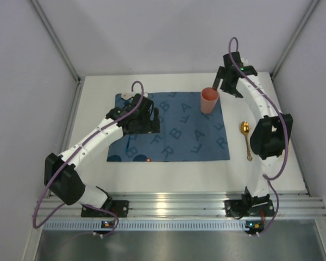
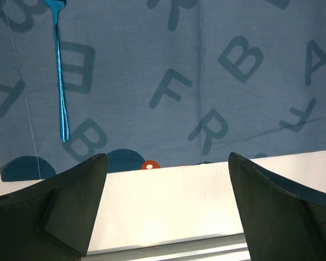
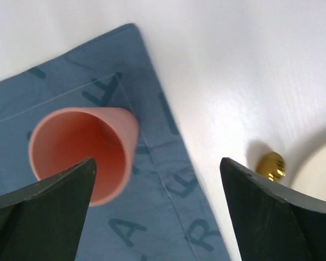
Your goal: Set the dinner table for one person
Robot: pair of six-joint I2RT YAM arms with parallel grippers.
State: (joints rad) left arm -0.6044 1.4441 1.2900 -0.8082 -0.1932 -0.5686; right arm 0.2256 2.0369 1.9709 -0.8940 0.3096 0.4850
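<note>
Printed text: large single capital letters, darker blue on the blue placemat | top view: B, A, R and F scattered across the mat, turned various ways | left wrist view: B, F, R, A along the near edge | right wrist view: F, A, R by the far right corner

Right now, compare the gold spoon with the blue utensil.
Colour: the spoon is gold, the blue utensil a shiny blue.
Place: the spoon lies on the bare table, right of the mat; the blue utensil lies on the mat near its left edge.
View: the spoon's bowl shows; the blue utensil's head is cut off, so its type is unclear.
Both are slim and lie flat, handles toward the near edge.
</note>
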